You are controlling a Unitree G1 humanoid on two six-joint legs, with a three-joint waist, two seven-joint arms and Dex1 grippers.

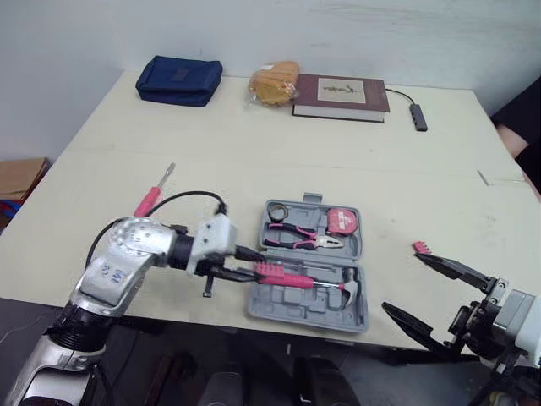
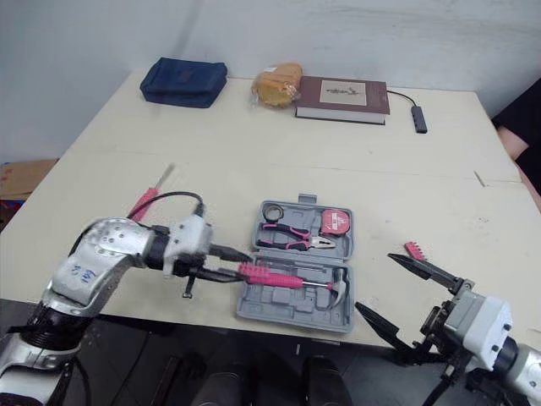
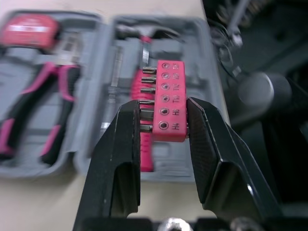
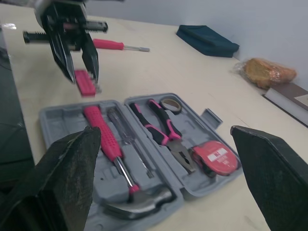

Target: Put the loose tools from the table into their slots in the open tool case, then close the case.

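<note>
Your left pincer (image 1: 252,264) is clamping a pink bit holder (image 3: 169,101) between its two fingers and is holding it just above the left end of the open tool case (image 1: 287,309), over the handle end of the hammer (image 1: 319,283) that is lying in the near half. In the far half, the pliers (image 1: 300,239) and the red tape measure (image 1: 342,222) are sitting in their slots. Your right pincer (image 2: 376,281) is hanging spread wide with nothing in it, at the counter's (image 1: 254,152) front edge, right of the case. A small pink piece (image 1: 421,248) is lying just beside its far fingertip. A pink-handled screwdriver (image 1: 154,196) is lying loose on the counter, left of the case. A blue pouch (image 1: 179,80), bagged bread (image 1: 273,83) and a book (image 1: 341,96) are sitting along the far edge.
</note>
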